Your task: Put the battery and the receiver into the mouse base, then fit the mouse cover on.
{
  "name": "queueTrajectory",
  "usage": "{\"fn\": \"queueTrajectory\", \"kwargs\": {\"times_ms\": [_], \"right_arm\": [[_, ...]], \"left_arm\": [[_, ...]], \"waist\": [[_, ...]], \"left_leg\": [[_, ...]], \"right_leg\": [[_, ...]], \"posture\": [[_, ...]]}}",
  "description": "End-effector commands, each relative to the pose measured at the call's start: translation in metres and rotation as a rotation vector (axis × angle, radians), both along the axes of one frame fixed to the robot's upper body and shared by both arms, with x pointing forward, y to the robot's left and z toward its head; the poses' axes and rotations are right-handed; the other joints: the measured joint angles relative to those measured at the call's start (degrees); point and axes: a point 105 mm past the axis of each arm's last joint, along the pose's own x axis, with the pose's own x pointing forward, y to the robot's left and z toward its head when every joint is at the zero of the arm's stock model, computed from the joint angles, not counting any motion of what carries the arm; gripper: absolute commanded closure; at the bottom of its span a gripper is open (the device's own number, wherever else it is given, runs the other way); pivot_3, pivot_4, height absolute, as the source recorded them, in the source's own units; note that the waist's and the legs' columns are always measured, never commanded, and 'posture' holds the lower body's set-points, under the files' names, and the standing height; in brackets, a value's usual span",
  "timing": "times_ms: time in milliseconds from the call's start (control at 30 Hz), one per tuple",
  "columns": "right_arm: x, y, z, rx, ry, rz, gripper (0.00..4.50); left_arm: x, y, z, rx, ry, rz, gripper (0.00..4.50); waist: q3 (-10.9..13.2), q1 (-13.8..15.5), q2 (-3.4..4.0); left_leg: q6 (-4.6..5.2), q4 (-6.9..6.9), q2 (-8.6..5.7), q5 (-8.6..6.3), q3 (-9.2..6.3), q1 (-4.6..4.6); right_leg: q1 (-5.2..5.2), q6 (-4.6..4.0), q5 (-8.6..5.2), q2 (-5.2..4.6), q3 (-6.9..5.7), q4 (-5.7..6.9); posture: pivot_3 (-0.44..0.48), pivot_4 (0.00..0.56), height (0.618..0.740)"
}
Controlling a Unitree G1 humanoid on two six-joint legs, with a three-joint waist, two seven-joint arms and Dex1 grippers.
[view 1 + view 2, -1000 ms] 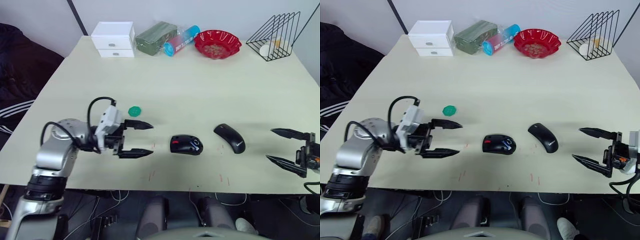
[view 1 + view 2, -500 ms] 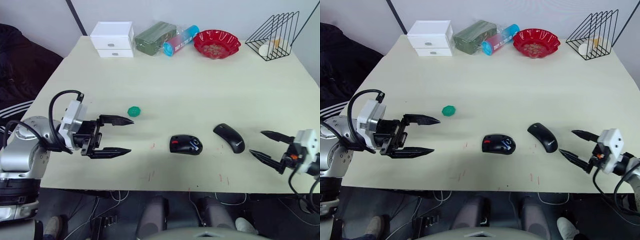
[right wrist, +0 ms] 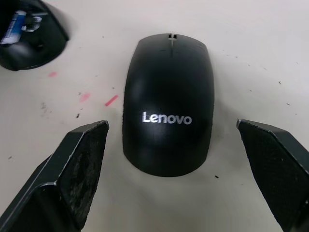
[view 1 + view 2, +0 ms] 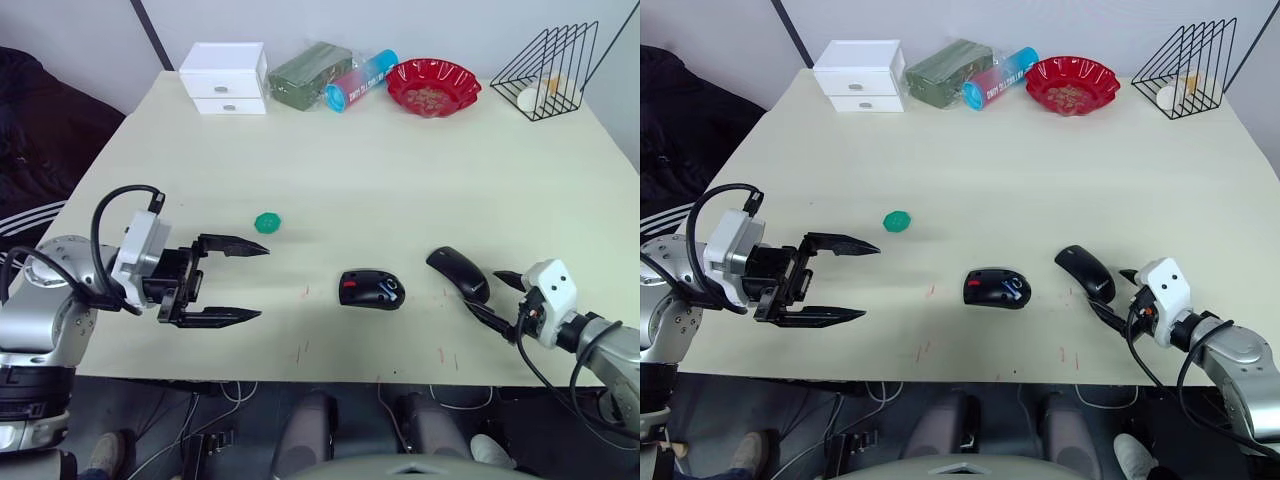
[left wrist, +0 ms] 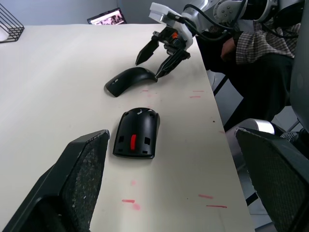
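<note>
Left eye view is showing us the mouse base (image 4: 372, 289) lying on the pale surface (image 4: 400, 160) near its front edge, roughly midway between our two arms, its open compartment facing up with a blue and red patch inside. Just to its right, apart from it, the mouse cover (image 4: 459, 274) is resting flat on the surface, domed side up, with a white Lenovo mark readable in the right wrist view. We are holding our right gripper (image 4: 491, 298) low at the cover's near end, its fingers (image 3: 72, 174) spread wide on either side of the cover and not touching it. We are keeping our left gripper (image 4: 235, 281) well to the left of the base, above the surface, fingers wide apart and holding nothing, pointing toward the base. A small green object (image 4: 267, 222) is sitting on the surface just beyond the left gripper's upper finger. Along the far edge we are seeing a white drawer box (image 4: 227, 78), a dark green packet (image 4: 311, 74), a blue and red tube (image 4: 362, 80), a red bowl (image 4: 434, 86) and a black wire rack (image 4: 546, 72).
</note>
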Motion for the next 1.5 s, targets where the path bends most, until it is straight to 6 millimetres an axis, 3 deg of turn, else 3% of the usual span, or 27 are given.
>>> {"fn": "queueTrajectory", "kwargs": {"times_ms": [33,233,967,1000,1100,1133,1500], "right_arm": [[0.003,0.005,0.006,0.009,-0.027,-0.010,0.00],[0.004,0.009,0.004,0.093,-0.001,-0.046,0.00],[0.005,0.006,0.009,0.100,-0.036,-0.048,0.00],[0.005,0.006,0.009,0.100,-0.036,-0.047,0.42],[0.006,0.005,0.009,0.098,-0.036,-0.048,1.06],[0.006,0.005,0.009,0.097,-0.035,-0.047,1.58],[0.002,0.008,0.019,0.080,-0.059,0.012,1.58]], "left_arm": [[-0.006,0.003,0.006,0.021,-0.034,-0.048,0.08],[-0.005,0.006,0.001,0.027,-0.032,-0.040,0.08],[-0.003,0.017,-0.010,0.031,-0.028,-0.018,0.08],[-0.003,0.017,-0.010,0.030,-0.030,-0.018,0.00],[-0.003,0.017,-0.010,0.030,-0.032,-0.019,0.00],[-0.003,0.017,-0.011,0.031,-0.033,-0.019,0.00],[-0.003,0.017,-0.016,0.029,-0.031,-0.013,0.00]], "waist": [[0.0,0.0,0.00],[0.0,0.0,-0.02],[0.0,0.0,-0.02],[0.0,0.0,-0.02],[0.0,0.0,-0.02],[0.0,0.0,-0.02],[0.0,0.0,-0.01]], "left_leg": [[0.00,0.00,0.00,0.00,0.02,0.00],[0.00,0.00,0.01,0.00,0.05,0.00],[0.01,0.00,0.03,0.00,0.12,0.00],[0.01,0.00,0.03,0.00,0.12,0.00],[0.01,0.00,0.03,0.00,0.12,0.00],[0.00,0.00,0.03,0.00,0.13,0.00],[0.01,0.00,0.03,0.00,0.13,0.00]], "right_leg": [[-0.01,0.00,0.00,0.00,0.01,0.00],[-0.02,0.00,0.00,0.01,0.03,0.00],[-0.04,0.01,0.00,0.01,0.07,0.01],[-0.04,0.01,0.00,0.01,0.07,0.01],[-0.04,0.01,0.00,0.01,0.07,0.01],[-0.04,0.01,0.00,0.01,0.07,0.01],[-0.04,0.01,0.00,0.01,0.08,0.01]], "posture": [[0.000,0.150,0.740],[0.000,0.150,0.740],[0.000,0.150,0.740],[0.000,0.150,0.740],[0.000,0.150,0.740],[0.000,0.150,0.740],[0.000,0.150,0.740]]}}
